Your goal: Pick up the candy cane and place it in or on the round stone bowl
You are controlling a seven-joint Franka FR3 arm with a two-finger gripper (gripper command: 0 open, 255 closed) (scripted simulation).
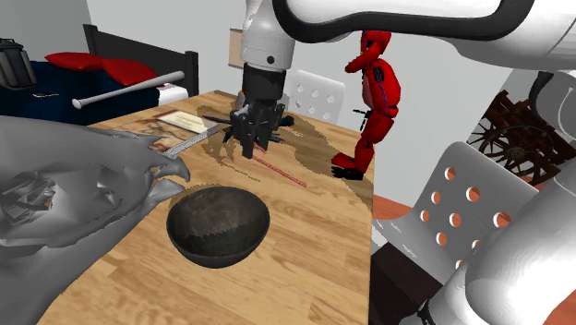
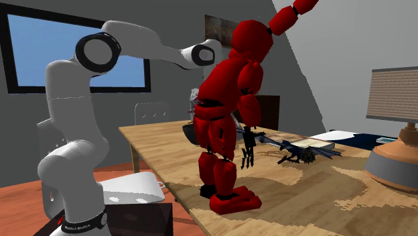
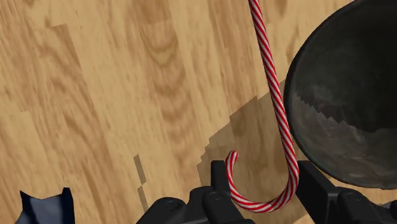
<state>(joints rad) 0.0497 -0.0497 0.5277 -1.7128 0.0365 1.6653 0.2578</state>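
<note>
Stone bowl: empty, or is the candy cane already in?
Empty: the dark bowl stands upright, bare inside. The candy cane is held above the table beside it, hook in the pincer.

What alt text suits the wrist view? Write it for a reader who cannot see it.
A red-and-white striped candy cane is held above a light wooden table, its hooked end at the black gripper. A dark round bowl sits close beside the cane's straight shaft.

Shoulder view high over table [image 1: 305, 240]; second exterior low beside it; wrist close above.
</note>
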